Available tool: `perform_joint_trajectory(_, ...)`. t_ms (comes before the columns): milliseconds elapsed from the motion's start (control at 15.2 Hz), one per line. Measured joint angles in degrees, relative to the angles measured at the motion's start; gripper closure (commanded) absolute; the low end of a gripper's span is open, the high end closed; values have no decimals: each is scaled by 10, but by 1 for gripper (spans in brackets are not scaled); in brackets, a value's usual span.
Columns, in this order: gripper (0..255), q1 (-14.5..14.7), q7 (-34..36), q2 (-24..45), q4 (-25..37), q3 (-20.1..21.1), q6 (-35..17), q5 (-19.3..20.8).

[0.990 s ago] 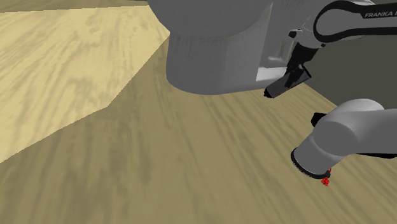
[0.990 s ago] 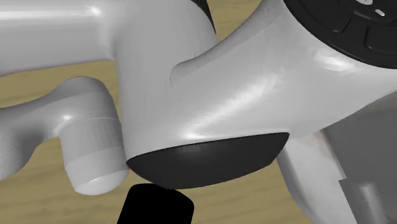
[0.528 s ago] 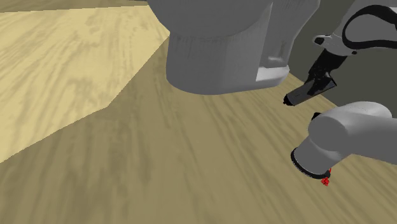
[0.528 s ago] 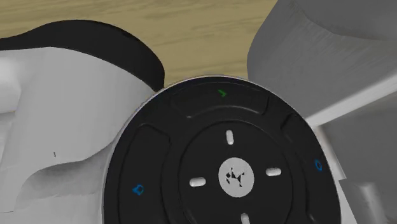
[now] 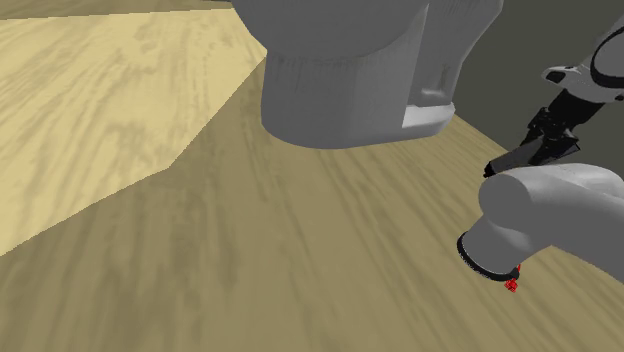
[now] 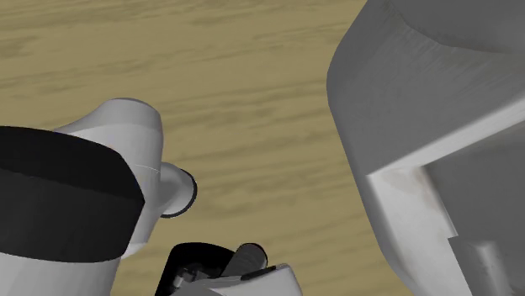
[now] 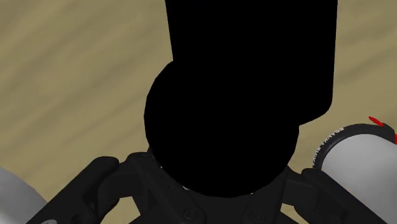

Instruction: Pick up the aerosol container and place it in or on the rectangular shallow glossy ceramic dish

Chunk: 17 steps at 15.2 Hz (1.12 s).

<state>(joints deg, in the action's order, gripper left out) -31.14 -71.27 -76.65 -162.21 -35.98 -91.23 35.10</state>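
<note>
A plain black cylinder, the aerosol container (image 5: 508,161), hangs tilted above the wooden floor at the shoulder view's right. Its lower end shows just above a grey arm link (image 5: 550,215). My black gripper (image 5: 548,132) is shut on its upper part. In the wrist view the container (image 7: 245,76) is a large black shape rising from between the fingers of my gripper (image 7: 222,149), with wood grain floor around it.
A big rounded grey body (image 5: 345,80) stands on the wooden floor (image 5: 200,230) at the shoulder view's upper middle; it also fills the second exterior view's right (image 6: 429,134). An arm link (image 6: 80,193) crosses that view's lower left.
My gripper, with the black container in it, has swung away from the big grey body toward the shoulder view's right. In the second exterior view the arm has moved aside, uncovering the floor.
</note>
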Motion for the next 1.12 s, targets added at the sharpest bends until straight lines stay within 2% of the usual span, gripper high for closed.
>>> perform_joint_trajectory(330,255,-57,-84,-39,22,-54,44,57)
perform_joint_trajectory(528,255,-81,-135,-49,47,-90,63,93)
perform_joint_trajectory(660,255,-87,-168,-46,78,-107,78,111)
perform_joint_trajectory(1122,255,-111,-188,-60,54,-164,55,169)
